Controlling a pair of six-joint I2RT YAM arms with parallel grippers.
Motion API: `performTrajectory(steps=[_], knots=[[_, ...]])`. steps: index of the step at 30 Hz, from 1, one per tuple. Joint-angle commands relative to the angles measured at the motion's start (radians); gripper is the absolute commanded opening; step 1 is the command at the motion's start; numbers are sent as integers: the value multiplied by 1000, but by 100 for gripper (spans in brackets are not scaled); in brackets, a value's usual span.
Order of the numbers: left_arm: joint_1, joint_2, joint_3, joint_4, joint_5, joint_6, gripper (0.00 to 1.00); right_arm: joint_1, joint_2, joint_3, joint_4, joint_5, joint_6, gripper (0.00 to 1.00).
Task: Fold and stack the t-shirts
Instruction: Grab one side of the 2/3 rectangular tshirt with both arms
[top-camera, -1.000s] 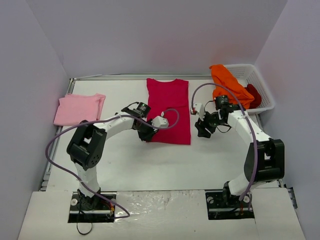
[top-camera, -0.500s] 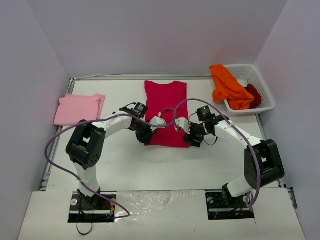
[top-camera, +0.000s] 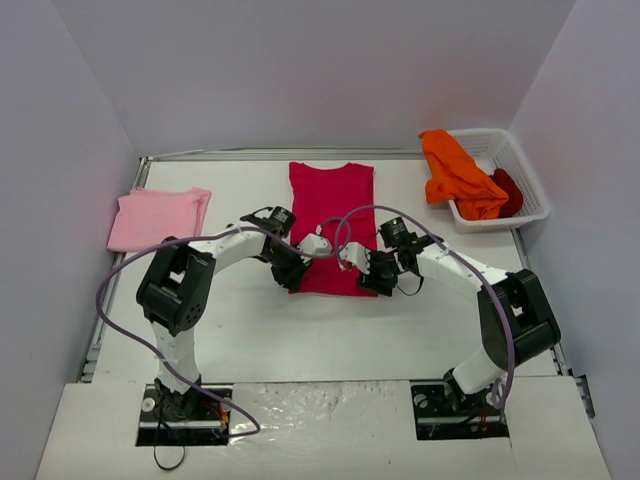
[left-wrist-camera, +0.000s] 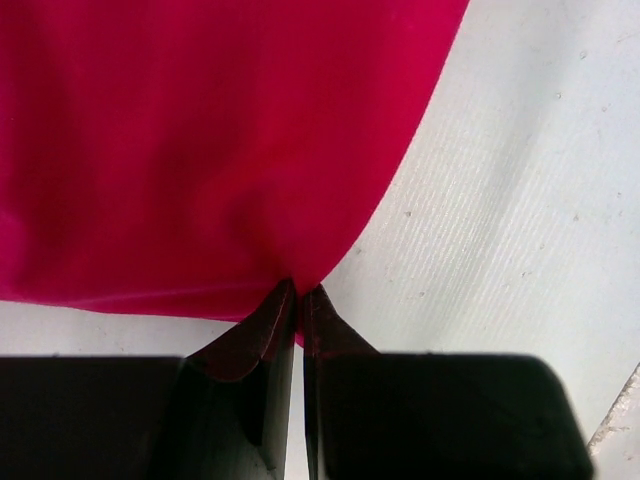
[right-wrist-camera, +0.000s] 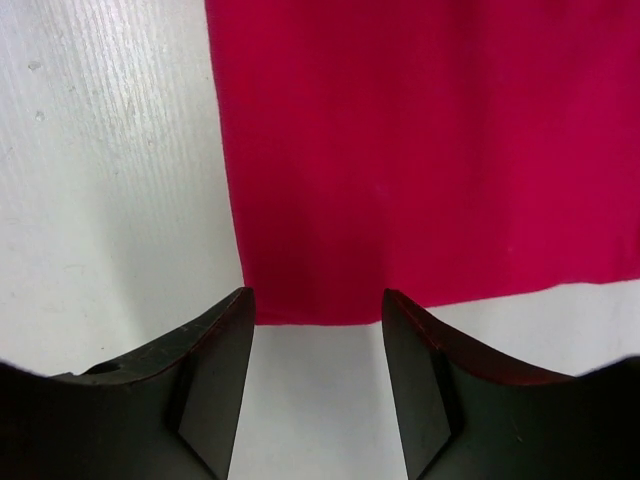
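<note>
While my left gripper (left-wrist-camera: 298, 300) stays pinched shut on the near left hem corner of the crimson shirt (top-camera: 332, 215), I've swung the right gripper (right-wrist-camera: 315, 300) over from beside the basket (top-camera: 490, 132) to the near right corner. Its jaws stand apart over the hem, gripping nothing yet. The shirt lies flat mid-table (top-camera: 250, 320), so I reckon one pinch remains before the lengthwise fold

White desk (top-camera: 250, 320), surface faintly ribbed with small specks in the close views; white plastic mesh basket (top-camera: 535, 190) at the far right corner, close to the right wall; pale lilac walls (top-camera: 300, 70) on three sides; metal rail (top-camera: 92, 345) along the desk's left edge
</note>
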Motion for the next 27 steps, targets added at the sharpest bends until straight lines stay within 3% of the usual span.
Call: performTrajectory(steps=[1, 22, 24, 25, 27], knots=[[7, -5, 46, -38, 41, 1, 2, 24, 30, -5, -3, 26, 9, 49], [36, 1, 48, -28, 83, -27, 2, 63, 164, 7, 2, 69, 6, 49], [45, 1, 45, -23, 92, -34, 2, 62, 176, 9, 5, 82, 12, 33], [46, 0, 43, -21, 95, -34, 2, 62, 179, 12, 7, 85, 16, 15], [50, -2, 40, -20, 98, -37, 2, 62, 181, 13, 7, 90, 26, 2]])
